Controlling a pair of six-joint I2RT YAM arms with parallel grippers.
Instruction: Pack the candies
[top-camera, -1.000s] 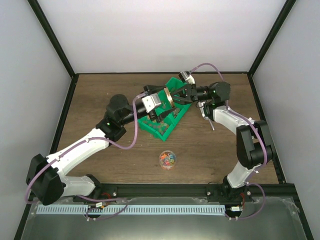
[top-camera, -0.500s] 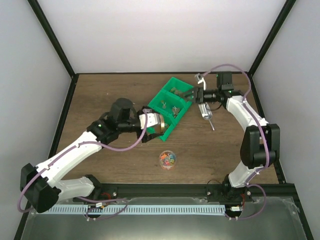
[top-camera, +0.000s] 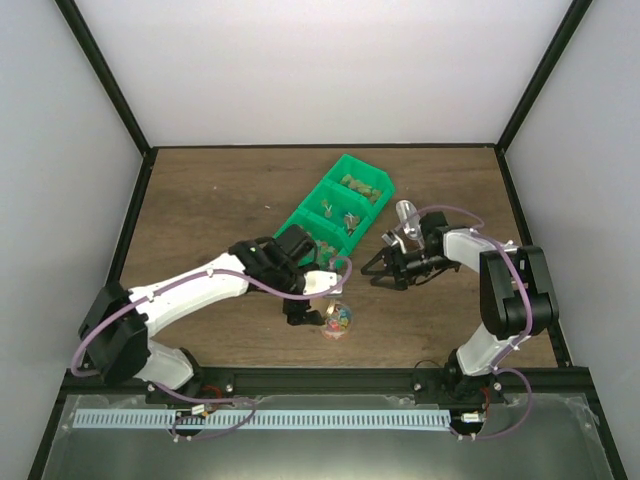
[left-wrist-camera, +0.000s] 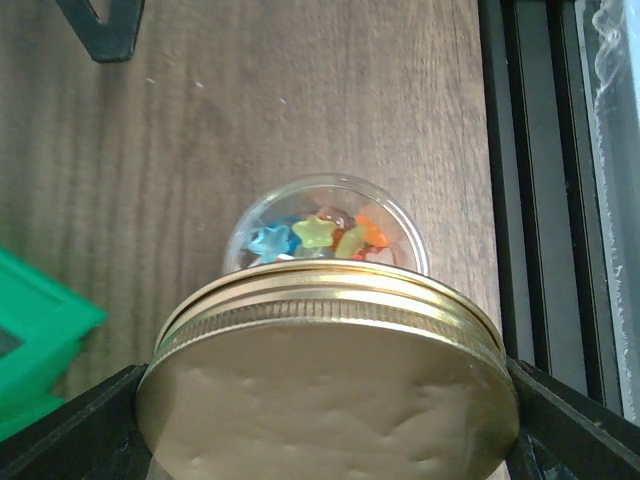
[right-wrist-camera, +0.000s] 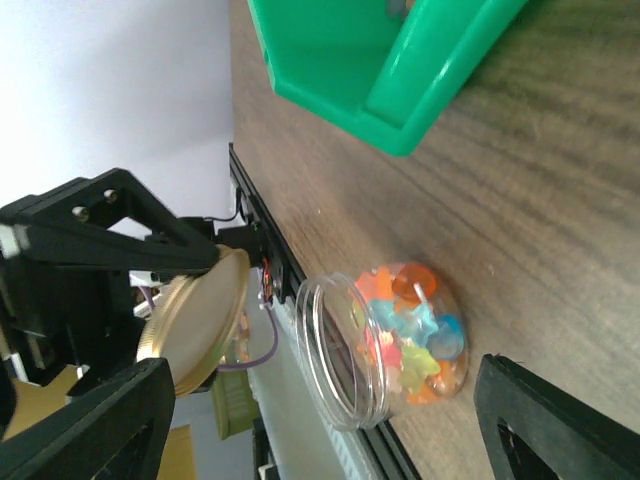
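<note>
We see the left gripper (left-wrist-camera: 322, 425) grasping a gold lid (left-wrist-camera: 325, 370) by its edges. The lid hangs just beside the open mouth of a clear jar (right-wrist-camera: 335, 350) and does not sit on it. The candies (right-wrist-camera: 410, 335), mixed orange, blue, yellow and green, lie inside that jar, which stands upright on the table (top-camera: 200, 210) near its near edge, about midway across. The right gripper (right-wrist-camera: 325, 400) is released, with its fingers spread wide and empty, and it points at the jar from the right. A green bin (top-camera: 345, 205) sits farther back.
</note>
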